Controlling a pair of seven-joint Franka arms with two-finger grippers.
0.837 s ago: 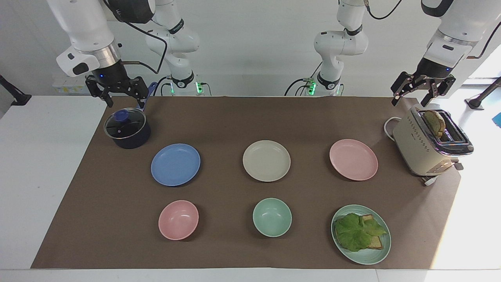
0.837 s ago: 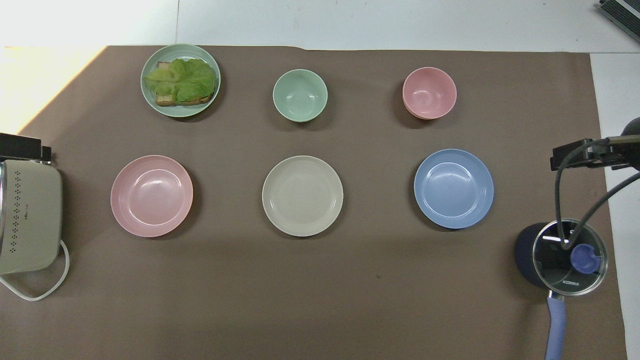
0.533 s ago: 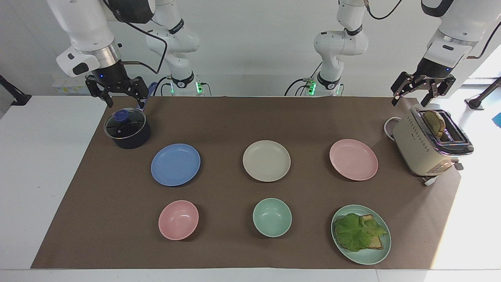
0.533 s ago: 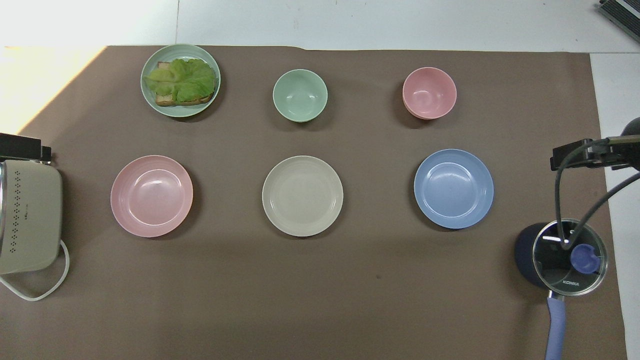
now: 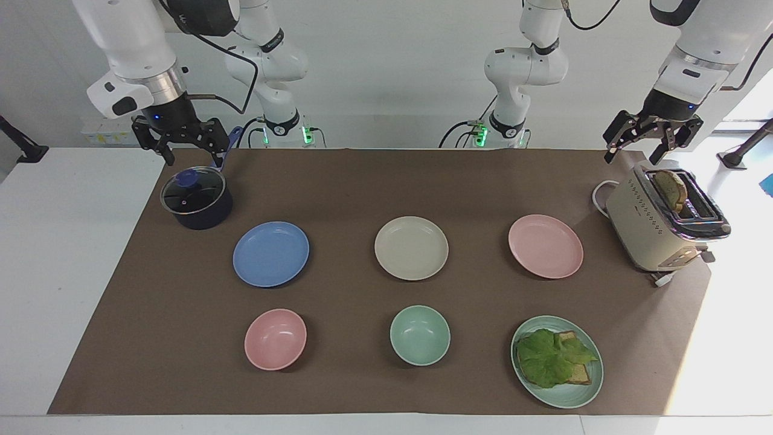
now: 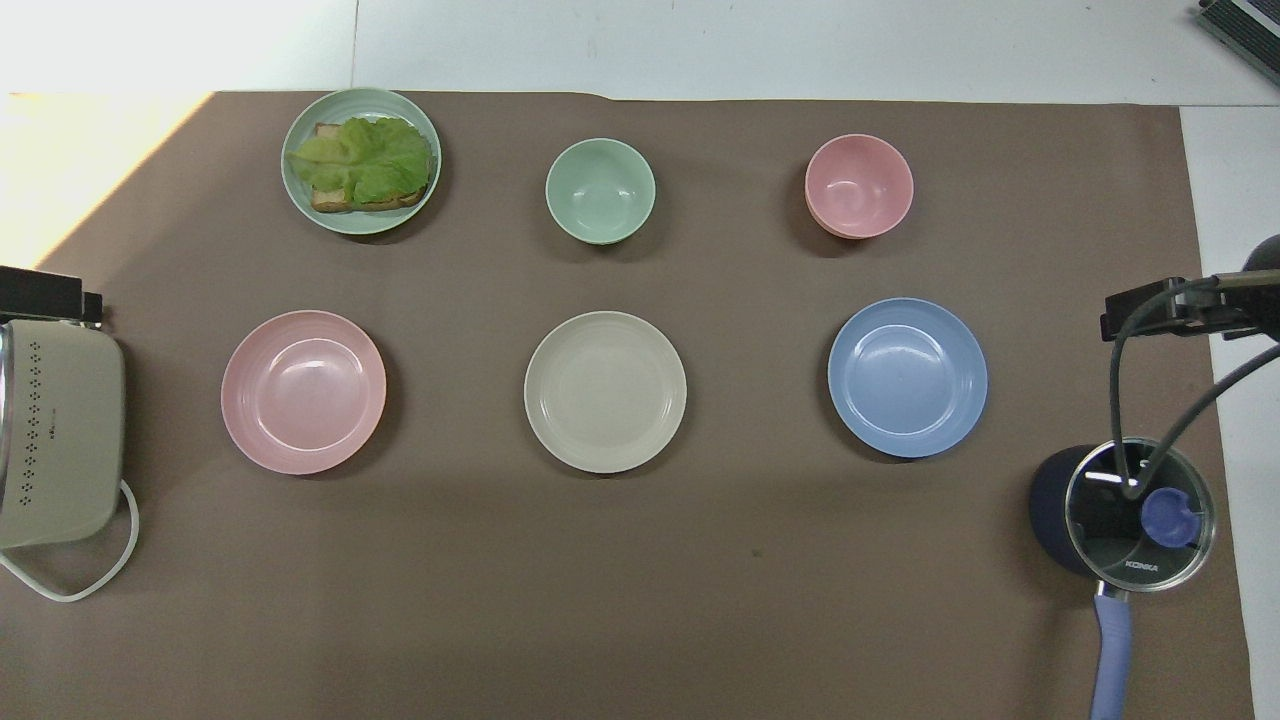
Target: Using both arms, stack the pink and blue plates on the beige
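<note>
Nothing has shifted since the earlier frames: both arms wait where they were and every dish lies as it did.

The left hand point(image 5: 651, 140) hangs over the cream toaster point(image 5: 663, 219) at the left arm's end of the surface, fingers spread wide and holding nothing. The right hand point(image 5: 181, 138) hangs over the lidded dark pot point(image 5: 196, 198) at the right arm's end, equally open and empty.

The three task plates sit in one row across the brown mat point(image 5: 362, 181), well apart: the pink plate point(image 5: 545, 246) toward the left arm's end, the beige plate point(image 5: 411, 248) in the middle, the blue plate point(image 5: 270, 253) toward the right arm's end. No stacking has begun.

These plates look like light, stiff, matte plastic, so breakage seems unlikely, but a shallow plate lying flat gives little to grab. My judgement is that each should be pinched at its raised rim, on the edge nearest its own arm, and a light plate may slide across the mat before the fingers bite.

From the facing view you get both hands, their height above the surface, and the toast in the toaster. Overhead, only a tip of each hand shows at the frame's edges, yet the plates' inner rings and equal spacing read far more clearly.
</note>
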